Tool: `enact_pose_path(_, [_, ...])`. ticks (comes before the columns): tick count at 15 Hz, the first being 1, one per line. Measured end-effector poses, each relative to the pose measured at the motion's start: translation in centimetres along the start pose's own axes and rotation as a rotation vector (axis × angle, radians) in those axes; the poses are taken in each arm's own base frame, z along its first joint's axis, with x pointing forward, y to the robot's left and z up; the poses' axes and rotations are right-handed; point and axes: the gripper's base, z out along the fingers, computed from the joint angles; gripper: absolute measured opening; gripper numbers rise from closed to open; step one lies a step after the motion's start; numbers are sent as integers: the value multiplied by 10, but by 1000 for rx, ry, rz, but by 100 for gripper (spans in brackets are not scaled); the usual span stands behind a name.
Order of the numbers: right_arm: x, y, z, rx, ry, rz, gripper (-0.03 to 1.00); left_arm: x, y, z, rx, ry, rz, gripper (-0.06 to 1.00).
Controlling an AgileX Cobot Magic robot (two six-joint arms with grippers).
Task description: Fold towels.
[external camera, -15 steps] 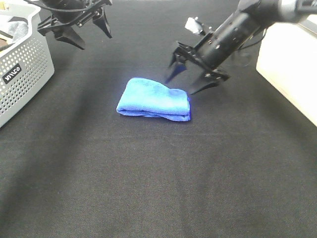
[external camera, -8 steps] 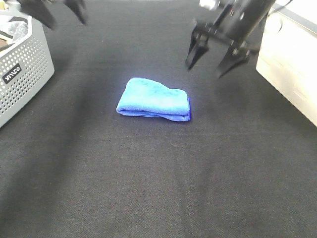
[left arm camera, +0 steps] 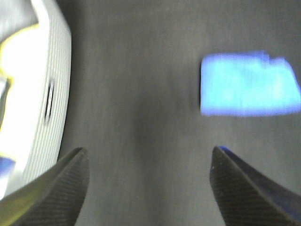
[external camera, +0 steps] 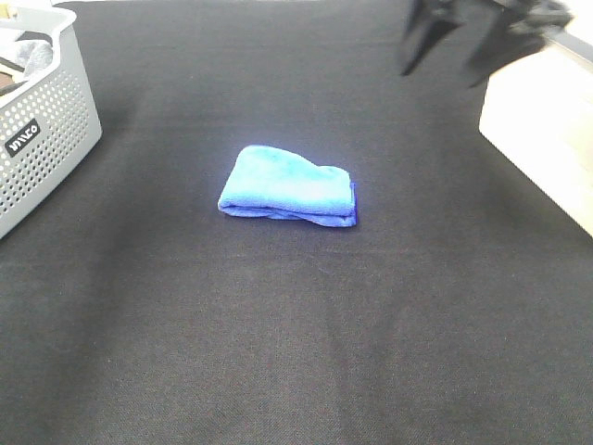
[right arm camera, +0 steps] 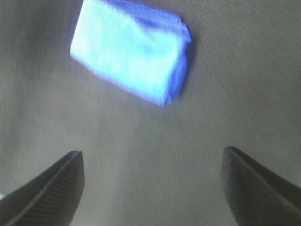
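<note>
A bright blue towel lies folded into a small thick rectangle on the black table cloth, a little left of centre. Nothing touches it. My right gripper is a dark blur at the top right of the exterior view, raised and well clear of the towel. Its wrist view shows wide-open, empty fingers with the towel far beyond them. The left gripper is out of the exterior view. In its wrist view it stands open and empty, with the towel off to one side.
A grey perforated basket with dark cloth inside stands at the table's left edge; it also shows as the basket in the left wrist view. A pale block borders the right side. Black cloth covers the table.
Both arms have pulled up and back from the towel. The left gripper has left the exterior view; the right has moved to the top right corner. The towel has not moved.
</note>
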Motion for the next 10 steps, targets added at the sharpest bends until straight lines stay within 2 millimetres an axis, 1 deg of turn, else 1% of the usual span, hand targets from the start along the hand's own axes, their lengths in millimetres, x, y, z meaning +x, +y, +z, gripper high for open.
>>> enact_pose_path(1, [14,3,-14,9,-6,2,76,21,1,-10,-2,20,7,69])
enact_pose_path(2, [43,8,-34,24,-13,2,76,53,4,-30,-4,25,10,69])
enact_pose_path(3, [62,11,-45,27,-16,0,76,78,5,-43,-5,24,14,69])
enact_pose_path(5, [105,16,-64,27,-26,-3,76,125,9,-62,-7,17,32,69])
enact_pose_path(6, [129,18,-71,31,-33,-7,76,147,11,-69,-7,8,43,69])
enact_pose_path(9, [190,20,-84,47,-65,-22,76,220,17,-83,-4,-43,62,69])
enact_pose_path(10, [210,19,-84,59,-71,-28,76,242,19,-82,-3,-67,73,69])
